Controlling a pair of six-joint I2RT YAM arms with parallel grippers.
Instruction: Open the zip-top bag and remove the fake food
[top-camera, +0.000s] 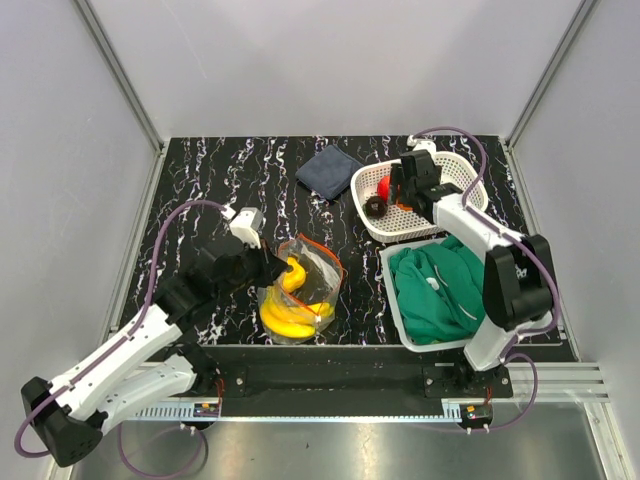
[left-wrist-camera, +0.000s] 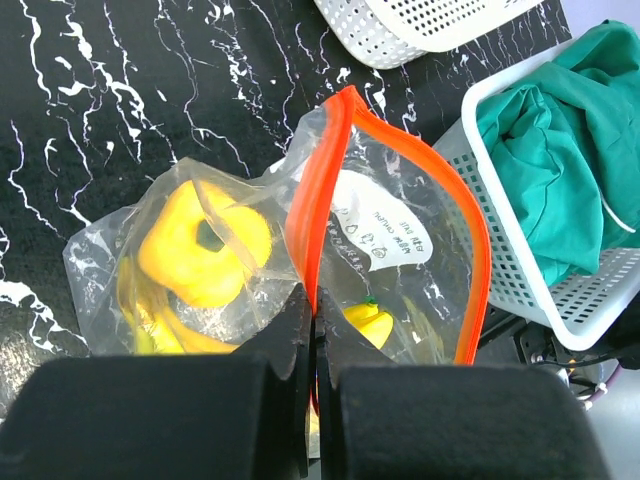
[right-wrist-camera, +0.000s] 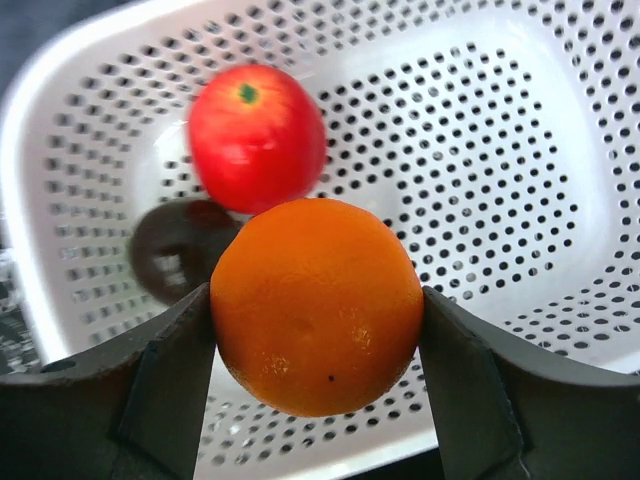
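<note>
1. While its jaws are pinched fully together, the left gripper (left-wrist-camera: 312, 305) clamps the zip strip (left-wrist-camera: 310, 210) of the zip-top bag (left-wrist-camera: 390, 240), which lies left of the white basket (right-wrist-camera: 500, 150).
2. The right gripper (right-wrist-camera: 318, 305) stands wide, gripping the orange (right-wrist-camera: 318, 280) above that basket.
3. The red apple (right-wrist-camera: 257, 135) and dark fruit (right-wrist-camera: 180, 250) lie inside the basket; yellow pieces (left-wrist-camera: 205, 245) sit in the bag.

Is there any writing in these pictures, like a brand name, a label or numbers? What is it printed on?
White label on the zip-top bag: a few lines of small dark print with some little symbols, seen upside down through the plastic. It is too small and blurred to read.
Nothing else in any of the three views shows words, numbers or signs.
</note>
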